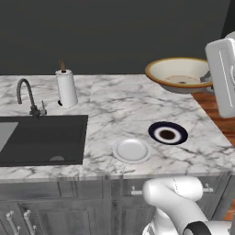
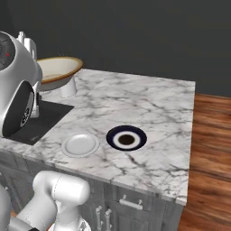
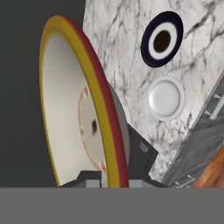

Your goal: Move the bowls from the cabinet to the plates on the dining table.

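My gripper (image 1: 209,79) is shut on the rim of the wide beige bowl (image 1: 179,74) with the tan-brown rim and holds it in the air high up in front of the dining table (image 1: 119,106), on my side. The hand view has the bowl (image 3: 74,109) edge-on, its rim pinched between my gripper (image 3: 111,178). On the marble, beyond and below the bowl, lie the dark blue plate (image 1: 168,133) (image 2: 126,137) (image 3: 162,39) and, left of it nearer the front edge, the white plate (image 1: 131,150) (image 2: 80,145) (image 3: 165,98). Both plates are bare. The cabinet is out of view.
A black sink (image 1: 41,137) with a faucet (image 1: 27,95) fills the table's left part. A paper-towel roll (image 1: 66,88) stands behind it. Wooden floor (image 2: 212,135) lies past the table's right edge. Grey drawer fronts (image 2: 131,203) run below the top.
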You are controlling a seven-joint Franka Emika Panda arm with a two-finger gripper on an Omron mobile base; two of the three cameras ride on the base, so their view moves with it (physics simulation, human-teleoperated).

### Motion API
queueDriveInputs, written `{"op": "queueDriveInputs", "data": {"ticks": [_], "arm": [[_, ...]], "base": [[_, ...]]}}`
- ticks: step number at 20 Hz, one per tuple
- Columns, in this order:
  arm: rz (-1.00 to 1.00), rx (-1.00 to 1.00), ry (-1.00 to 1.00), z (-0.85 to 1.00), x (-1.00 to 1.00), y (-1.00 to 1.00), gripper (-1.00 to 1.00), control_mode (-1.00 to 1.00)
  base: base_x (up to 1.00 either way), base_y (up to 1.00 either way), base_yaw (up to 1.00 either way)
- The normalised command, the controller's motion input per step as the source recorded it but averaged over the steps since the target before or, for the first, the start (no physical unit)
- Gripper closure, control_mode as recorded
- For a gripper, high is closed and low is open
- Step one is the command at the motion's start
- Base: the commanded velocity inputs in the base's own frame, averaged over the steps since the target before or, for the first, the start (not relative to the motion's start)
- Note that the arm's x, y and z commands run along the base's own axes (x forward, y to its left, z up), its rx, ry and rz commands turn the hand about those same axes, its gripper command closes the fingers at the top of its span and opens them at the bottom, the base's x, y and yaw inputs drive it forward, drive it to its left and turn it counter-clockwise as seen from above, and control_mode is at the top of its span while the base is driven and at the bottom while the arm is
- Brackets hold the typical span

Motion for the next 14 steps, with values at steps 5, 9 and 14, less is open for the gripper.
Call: {"op": "queueDriveInputs", "data": {"ticks": [5, 9, 14], "arm": [[-0.04, 0.01, 0.00, -0.07, -0.02, -0.01, 1.00, -1.00], [-0.06, 0.03, 0.00, -0.28, -0.08, -0.16, 1.00, -1.00], [0.03, 0.00, -0.02, -0.39, 0.00, -0.10, 1.00, -1.00]], "base": [[-0.02, -0.02, -0.18], [0.00, 0.00, 0.00], [0.00, 0.00, 0.00]]}}
